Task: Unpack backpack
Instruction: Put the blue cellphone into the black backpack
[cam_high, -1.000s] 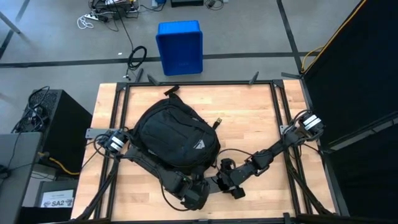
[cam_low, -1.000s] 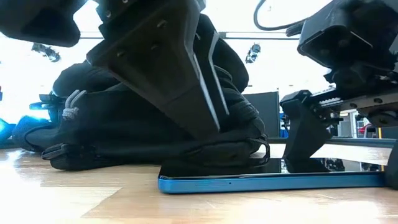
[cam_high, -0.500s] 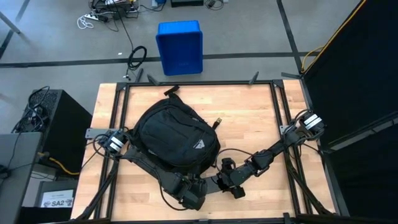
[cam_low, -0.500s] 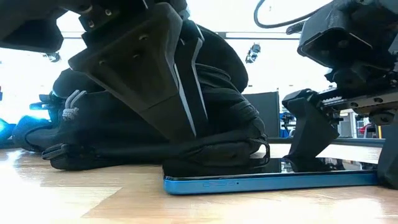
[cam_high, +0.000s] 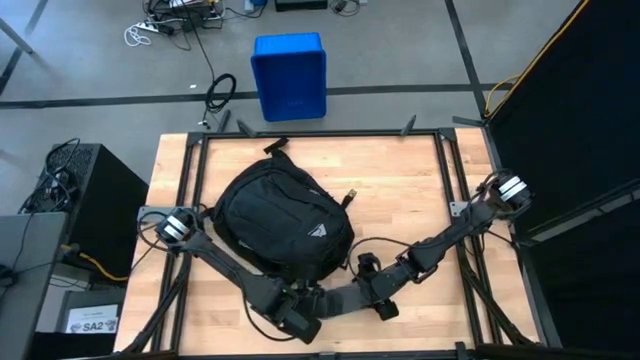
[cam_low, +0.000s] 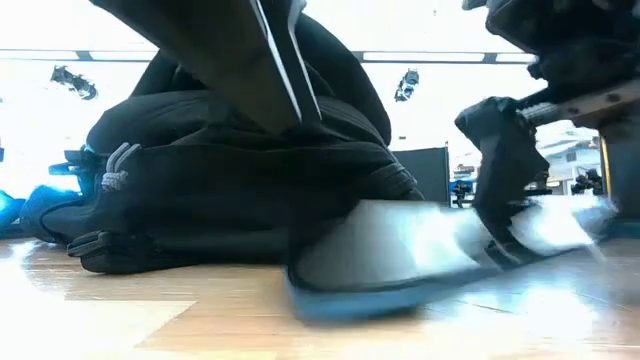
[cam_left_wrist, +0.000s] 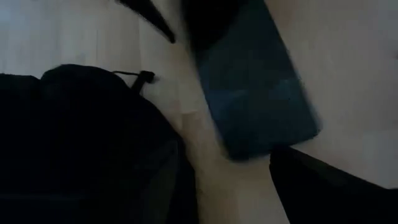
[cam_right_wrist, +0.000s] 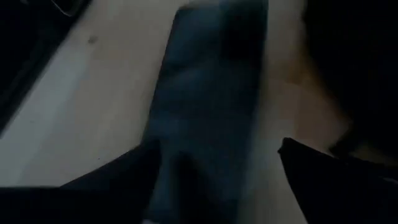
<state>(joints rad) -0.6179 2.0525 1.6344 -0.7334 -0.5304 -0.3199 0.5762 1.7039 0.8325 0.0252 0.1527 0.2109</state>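
From above, the backpack (cam_high: 283, 224) lies in the middle of the wooden table (cam_high: 400, 190), and both arms reach in at its near edge, the left gripper (cam_high: 305, 318) beside the right gripper (cam_high: 372, 290). From the table-top camera, a flat blue phone (cam_low: 400, 262) is out of the bag, one end tipped up off the wood, with the right gripper's finger touching it. The left wrist camera shows the phone (cam_left_wrist: 255, 87) lying free beside the bag; those fingers are part open and hold nothing. The right wrist camera shows its fingers on both sides of the phone (cam_right_wrist: 205, 112), but I cannot tell if they squeeze it. So one thing looks unpacked; whether more waits inside is hidden.
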